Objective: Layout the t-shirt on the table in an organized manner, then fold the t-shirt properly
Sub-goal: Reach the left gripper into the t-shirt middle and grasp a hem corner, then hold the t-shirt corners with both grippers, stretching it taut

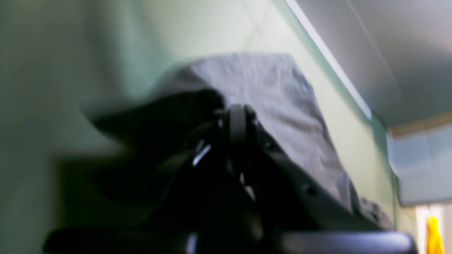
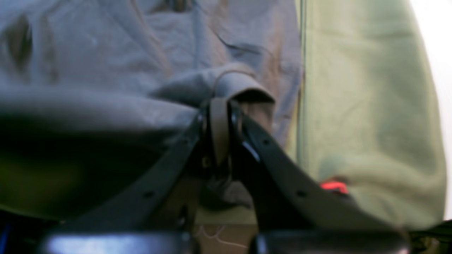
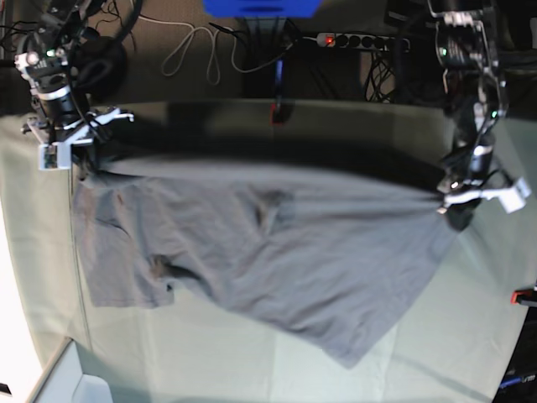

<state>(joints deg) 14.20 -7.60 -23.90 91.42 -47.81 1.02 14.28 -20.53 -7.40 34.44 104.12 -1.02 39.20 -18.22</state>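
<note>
You've got the t-shirt (image 3: 268,252) strung between both arms over the table (image 3: 470,336), and it's sagging in the middle. In the base view the grey cloth runs as a taut top edge from one claw to the other, with the body of the shirt drooping toward the near side and one corner hanging to a point low and right of centre. A sleeve shows at the lower left of the garment, and there's a dark crease near its middle.

Your right gripper (image 2: 220,116) is clamped tight on a rolled fold of the t-shirt — the right wrist view shows the grey fabric pinched between the two black fingers, a loop of it curling over the tips. Beside it lies the pale green cloth, with a small red clamp (image 2: 333,186) at the edge.

Your left gripper (image 1: 237,120) is closed too. The left wrist view is blurred, but the fingers meet with no gap and grey fabric drapes right over and behind them, so it reads as a grip on the shirt's edge. In the base view that claw sits at the shirt's far right corner, the cloth pulled into a narrow bunch there.

Cables (image 3: 197,46) and a power strip (image 3: 361,39) lie on the floor beyond the table's far edge.
</note>
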